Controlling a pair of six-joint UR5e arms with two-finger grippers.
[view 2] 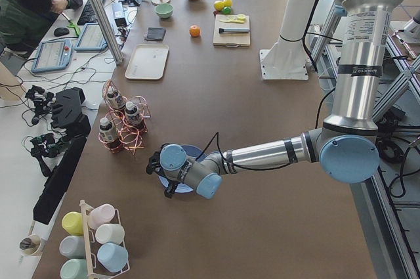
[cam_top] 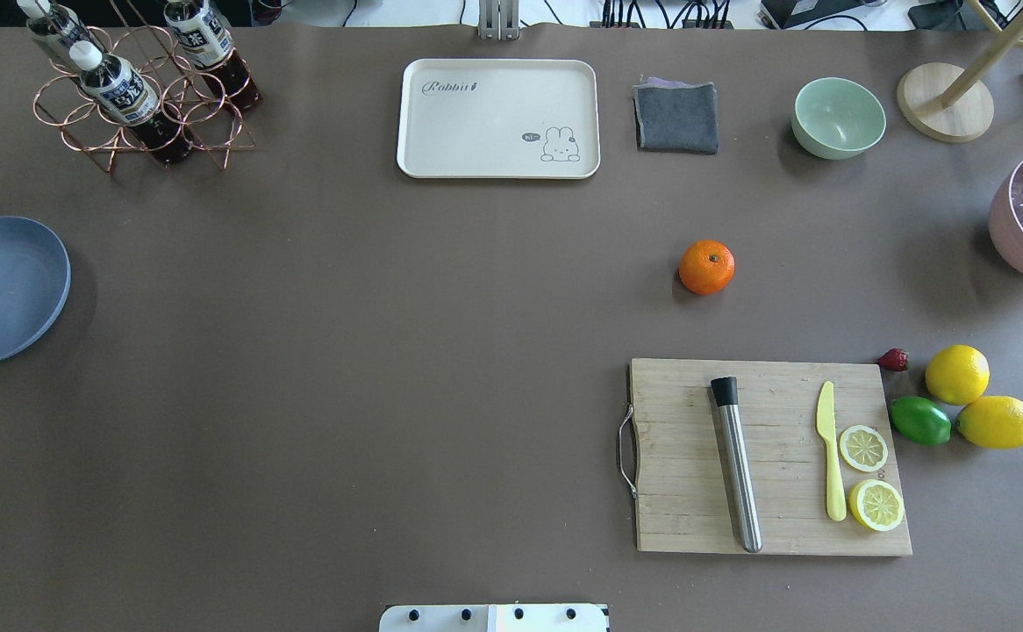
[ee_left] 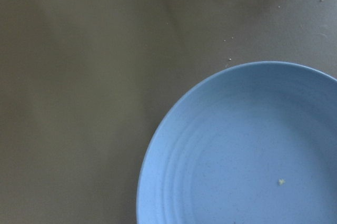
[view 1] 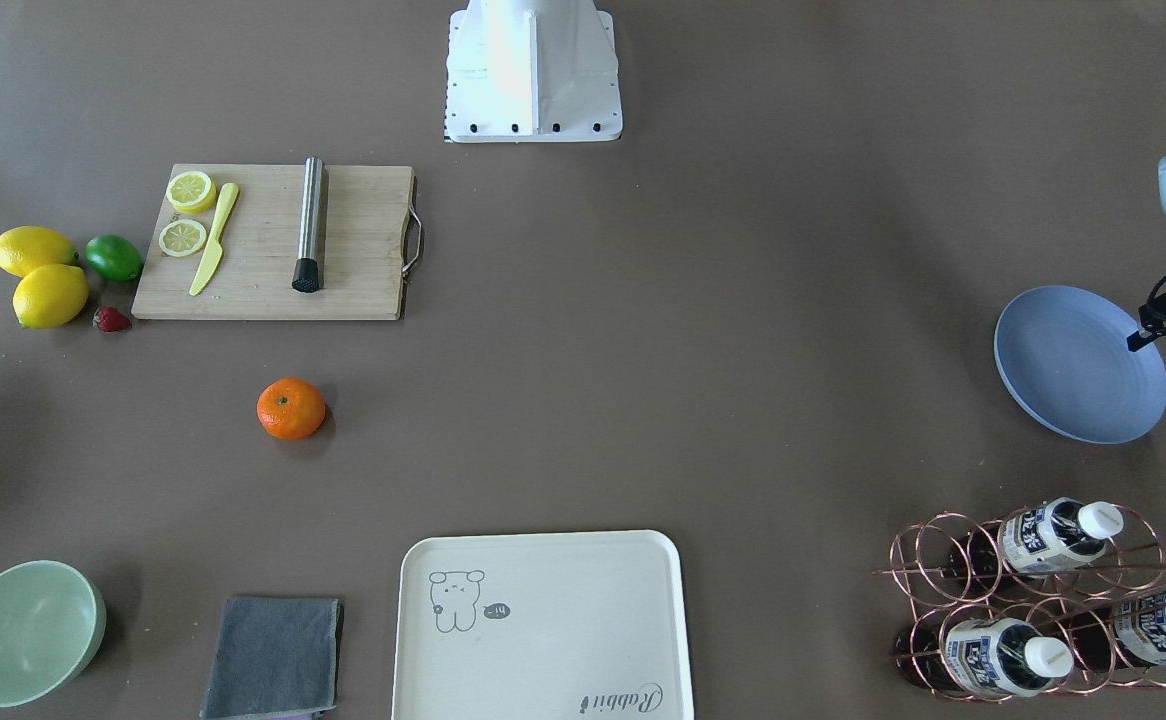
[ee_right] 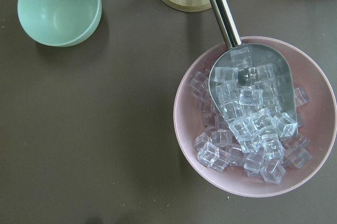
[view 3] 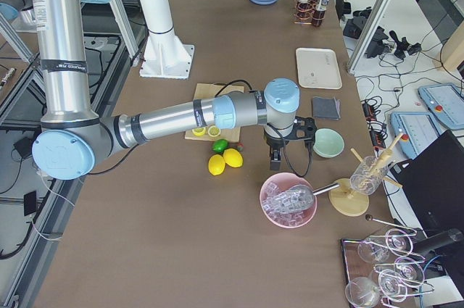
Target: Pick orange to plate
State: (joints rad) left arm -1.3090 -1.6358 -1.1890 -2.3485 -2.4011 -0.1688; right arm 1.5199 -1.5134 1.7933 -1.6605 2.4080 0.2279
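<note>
Bright orange (cam_top: 706, 267) rests on table (cam_top: 389, 307), well apart from plate (cam_top: 3, 290).

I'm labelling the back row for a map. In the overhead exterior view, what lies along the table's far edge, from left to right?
bottles in a copper rack → cream tray → grey cloth → pale green bowl → round wooden stand base

I see the orange (view 1: 291, 409) bright orange, mid-left; the plate (view 1: 1073, 370) at right blue-grey with faint rings; the tray (view 1: 563, 620) below cream with a drawn rabbit; the bowl (view 1: 23, 632), lower left, pale green
</note>
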